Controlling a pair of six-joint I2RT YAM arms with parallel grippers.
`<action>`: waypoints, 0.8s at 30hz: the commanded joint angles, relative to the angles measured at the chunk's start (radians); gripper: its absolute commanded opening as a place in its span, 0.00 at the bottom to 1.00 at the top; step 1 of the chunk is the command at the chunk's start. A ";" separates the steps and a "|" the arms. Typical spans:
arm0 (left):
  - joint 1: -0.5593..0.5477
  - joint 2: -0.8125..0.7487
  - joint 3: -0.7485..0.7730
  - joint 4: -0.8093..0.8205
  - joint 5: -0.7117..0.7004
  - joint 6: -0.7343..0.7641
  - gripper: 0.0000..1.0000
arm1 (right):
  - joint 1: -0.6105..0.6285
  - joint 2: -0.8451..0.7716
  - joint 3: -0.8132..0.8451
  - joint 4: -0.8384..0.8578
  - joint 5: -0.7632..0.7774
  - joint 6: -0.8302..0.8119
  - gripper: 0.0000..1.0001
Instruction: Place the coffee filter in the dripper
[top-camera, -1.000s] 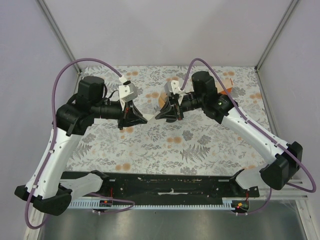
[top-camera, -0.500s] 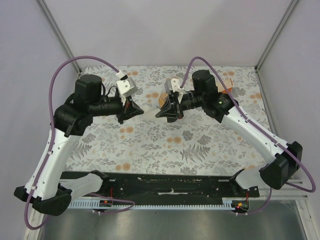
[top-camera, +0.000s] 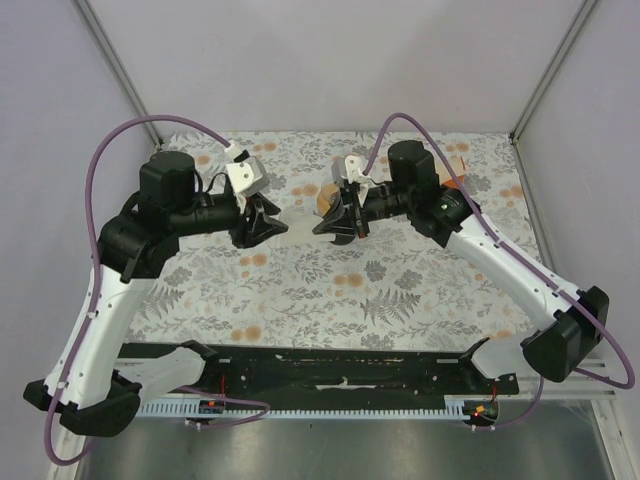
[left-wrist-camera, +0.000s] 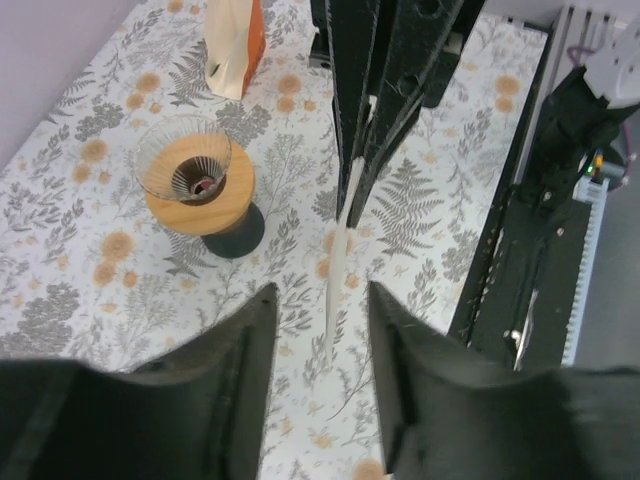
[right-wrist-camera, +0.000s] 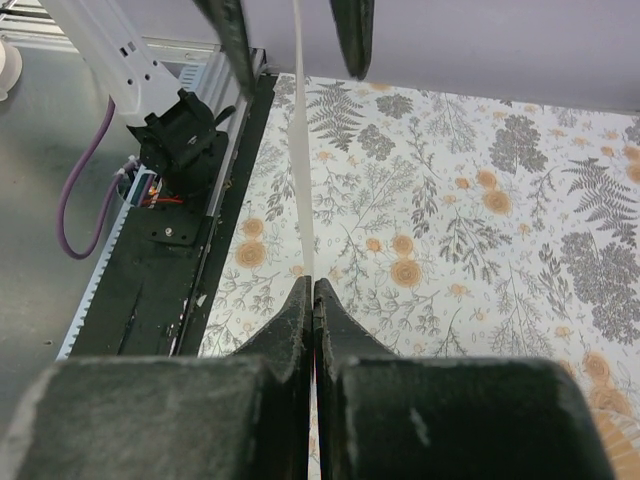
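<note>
Right hand is clamped shut on the coffee filter, the paper pinched flat between its fingers. The filter hangs in the air above the table, not resting on anything. It shows edge-on as a thin white strip, with its long axis running straight from the right hand toward the left hand.

That left hand stands partly open. Its two fingers sit on either side of the filter's free end with a clear gap on each side, so it surrounds the paper but does not appear to touch it.

The dripper stands upright on the table with nothing in it, its mouth facing up. Seen from the left wrist, the filter lies off to one side of the dripper and well above it. From above, the right hand hangs just on the near side of the dripper and the left hand is farther off to the dripper's left. An orange-and-white box stands beyond the dripper, apart from it.

The carry appears to fall to the right arm, which holds the paper and is nearer. The filter lies flat and sideways, so it would probably have to be turned and opened over the dripper's mouth before it could seat.
</note>
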 joint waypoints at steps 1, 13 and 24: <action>0.004 -0.027 0.015 -0.010 0.060 0.033 0.57 | -0.013 -0.053 -0.014 -0.019 0.008 0.012 0.00; 0.002 -0.003 -0.056 0.091 0.189 -0.048 0.63 | -0.008 -0.109 -0.017 0.004 -0.058 0.026 0.00; -0.016 -0.003 -0.129 0.199 0.284 -0.162 0.02 | -0.007 -0.102 -0.002 0.022 -0.044 0.044 0.00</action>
